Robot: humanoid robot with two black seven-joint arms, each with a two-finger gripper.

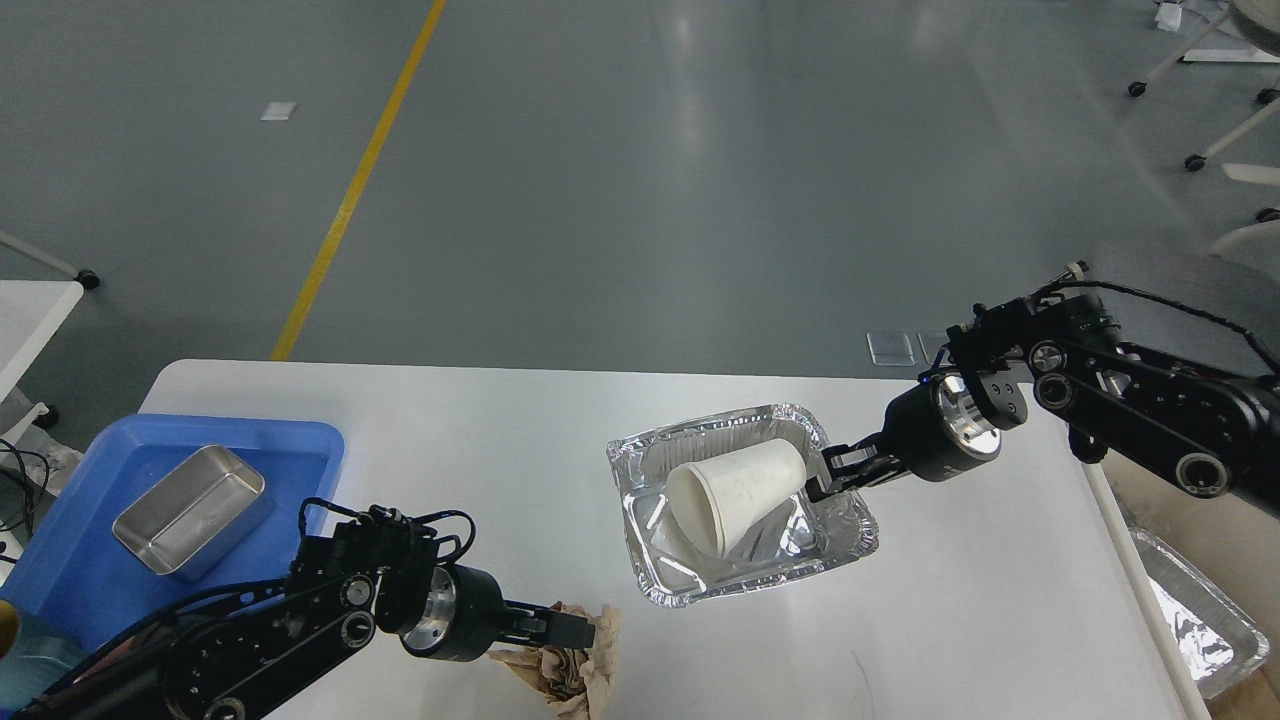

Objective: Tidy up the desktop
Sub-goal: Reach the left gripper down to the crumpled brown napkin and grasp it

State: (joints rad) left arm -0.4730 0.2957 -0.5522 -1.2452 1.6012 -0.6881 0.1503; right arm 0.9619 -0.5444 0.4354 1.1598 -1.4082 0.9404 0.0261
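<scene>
Held up above the white desktop [450, 450] is a foil tray [655, 585] with a white paper cup [740, 490] lying on its side in it. My right gripper [822, 480] is shut on the tray's right rim. A crumpled brown paper ball [565, 672] lies near the front edge. My left gripper [578, 630] is right at the ball's top, its dark fingers seen side-on, so I cannot tell whether they are open or shut.
A blue tray [290, 450] at the left edge holds a steel box [190, 510]. Another foil tray [1200, 620] lies below the table's right edge. A cup edge shows at the bottom left corner.
</scene>
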